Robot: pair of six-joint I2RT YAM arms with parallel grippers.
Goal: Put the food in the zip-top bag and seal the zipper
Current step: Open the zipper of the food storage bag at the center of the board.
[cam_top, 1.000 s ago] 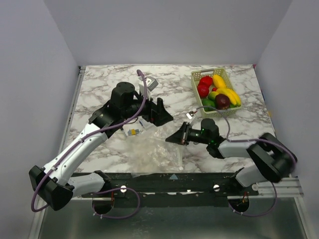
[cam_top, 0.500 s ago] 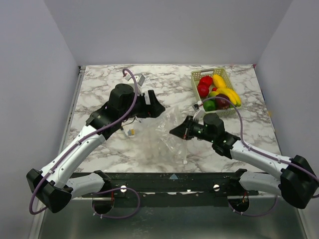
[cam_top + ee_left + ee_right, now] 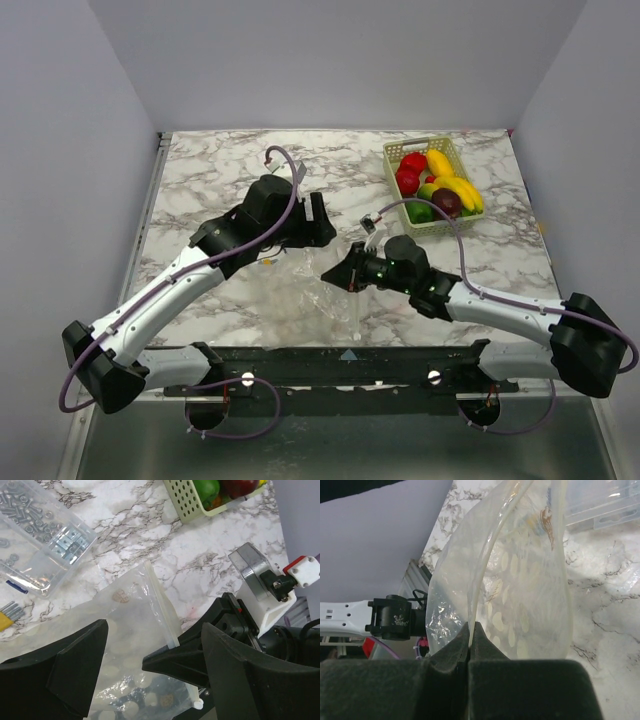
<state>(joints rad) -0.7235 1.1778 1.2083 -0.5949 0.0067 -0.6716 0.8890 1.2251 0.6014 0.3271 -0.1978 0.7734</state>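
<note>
From above, you see a marble table [image 3: 210,170] with both arms reaching in toward its middle. Your right gripper [image 3: 348,279] has its fingers pressed together on the zipper [image 3: 162,605], the pale strip along the mouth of the zip-top bag [image 3: 315,295]. In the right wrist view, the two dark fingers [image 3: 447,655] meet with the strip's edge caught between them. The clear, spotted plastic rises and balloons away from that pinch.

Your left gripper [image 3: 322,228] sits just beyond the bag's far edge. It is near the right gripper but not touching it. Its fingers are spread wide and hold nothing. In the left wrist view, the bag's mouth edge and zipper lie in the gap between those spread fingers [image 3: 75,665]. The strip runs away from the camera, and the right gripper clamps it partway along.

A clear box of screws [image 3: 40,535] lies on the marble just beside the bag, to the left in that view.

The food [image 3: 440,185] is red, yellow, green and dark maroon toy produce. All of it sits in a pale green basket [image 3: 388,165] at the table's far right. It is well apart from both grippers and from the bag.
</note>
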